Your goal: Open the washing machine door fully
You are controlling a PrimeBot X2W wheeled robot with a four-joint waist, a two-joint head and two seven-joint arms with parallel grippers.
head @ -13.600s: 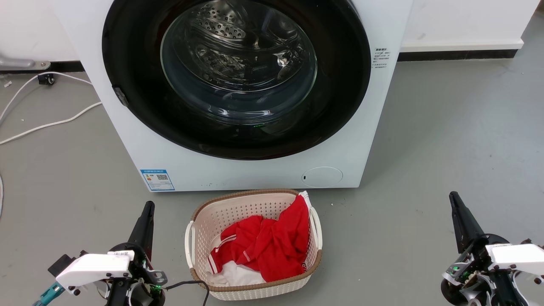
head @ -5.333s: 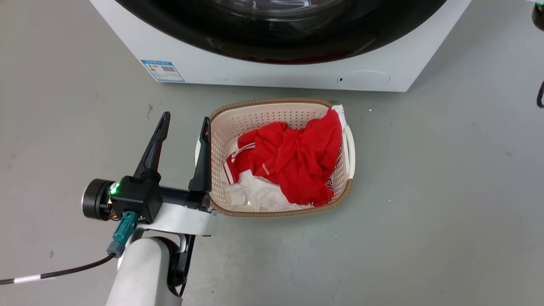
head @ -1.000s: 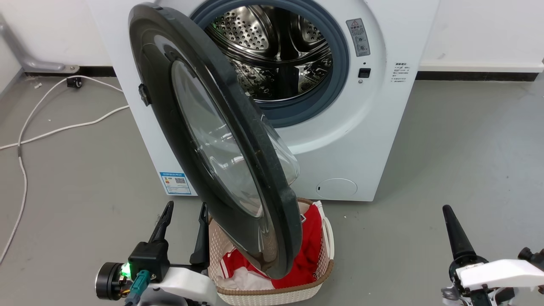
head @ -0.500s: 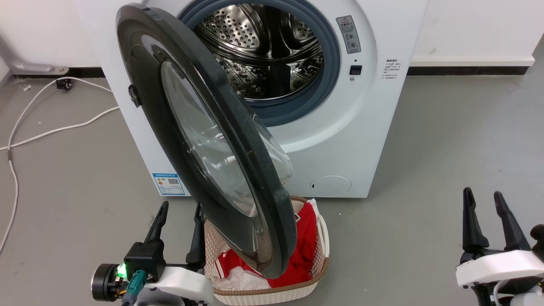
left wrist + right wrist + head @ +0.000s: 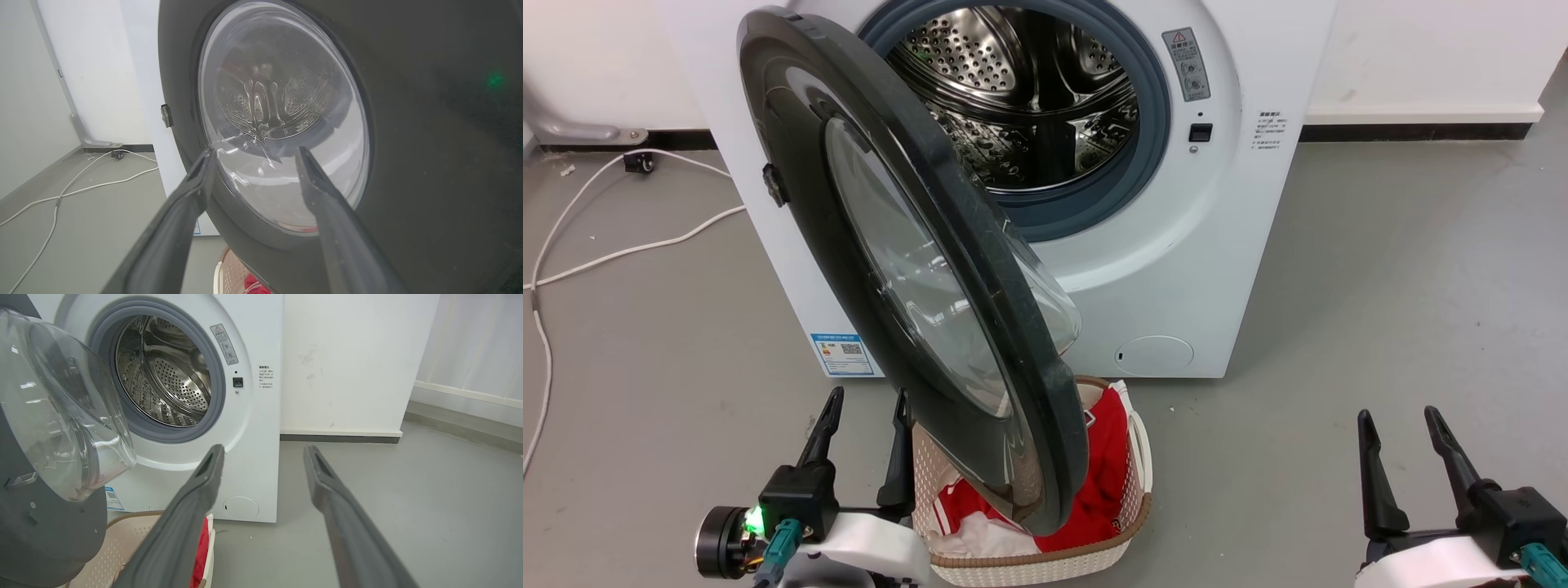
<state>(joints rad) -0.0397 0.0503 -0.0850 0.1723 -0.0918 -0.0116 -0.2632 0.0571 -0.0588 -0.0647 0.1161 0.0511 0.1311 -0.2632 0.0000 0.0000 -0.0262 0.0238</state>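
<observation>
The white washing machine stands ahead with its steel drum exposed. Its round black washing machine door, hinged on the left, swings out toward me at roughly a right angle, glass bowl bulging to the right. My left gripper is open at the lower left, just left of the door's lower edge, not touching it. Seen from the left wrist, the door's outer face lies close behind the fingers. My right gripper is open at the lower right, well clear of the machine.
A beige laundry basket with red and white clothes sits on the floor under the door's lower edge. White cables trail across the grey floor at the left. A white wall with a dark skirting runs behind.
Over the last second the door has stayed put. My right gripper has gone from looking like a single finger to showing two spread fingers. The camera has shifted slightly.
</observation>
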